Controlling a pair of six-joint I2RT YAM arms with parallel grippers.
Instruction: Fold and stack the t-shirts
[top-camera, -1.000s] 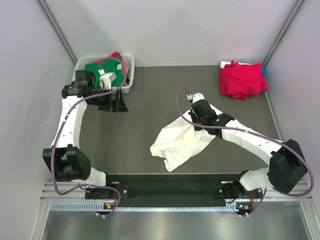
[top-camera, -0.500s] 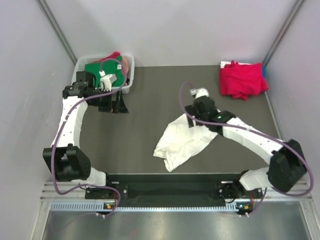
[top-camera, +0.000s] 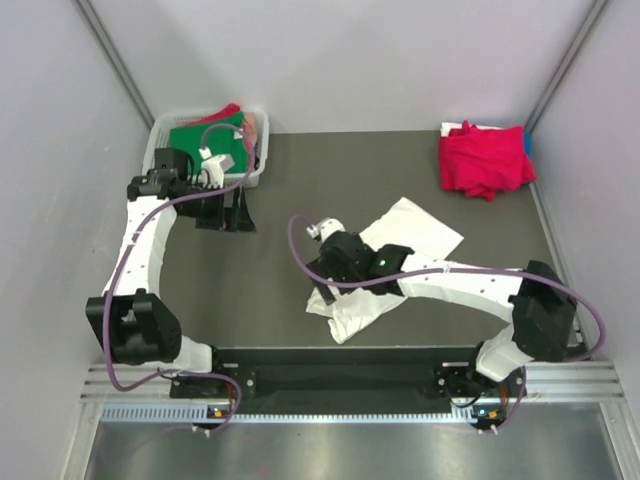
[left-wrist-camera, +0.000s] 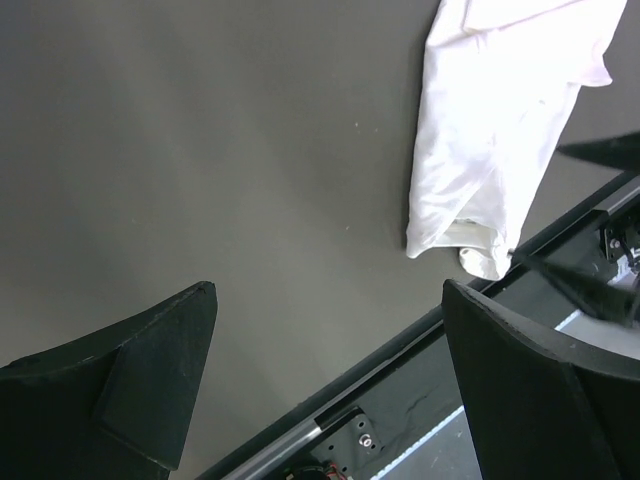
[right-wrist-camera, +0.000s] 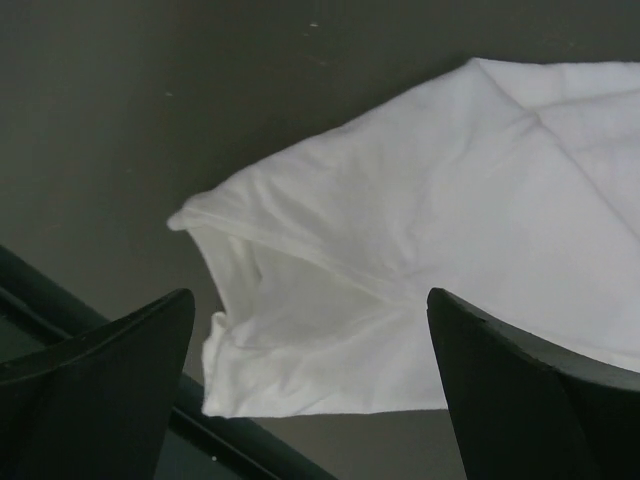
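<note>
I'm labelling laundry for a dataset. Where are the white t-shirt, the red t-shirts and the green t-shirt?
white t-shirt (top-camera: 420, 232), top view, its flat far corner.
red t-shirts (top-camera: 483, 160), top view, middle of the pile.
green t-shirt (top-camera: 188, 136), top view, its uncovered left part.

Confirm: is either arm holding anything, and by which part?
Nothing held. Right gripper is open over the white cloth t-shirt, fingers spread; left gripper open too, nothing between its fingers.

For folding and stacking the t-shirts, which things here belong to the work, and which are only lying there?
Belong to the job:
- white shirt, lying mid-table
- green shirt, in the basket
- red shirts, heaped at the far right corner

Only lying about:
- basket, at the far left
- table itself
</note>
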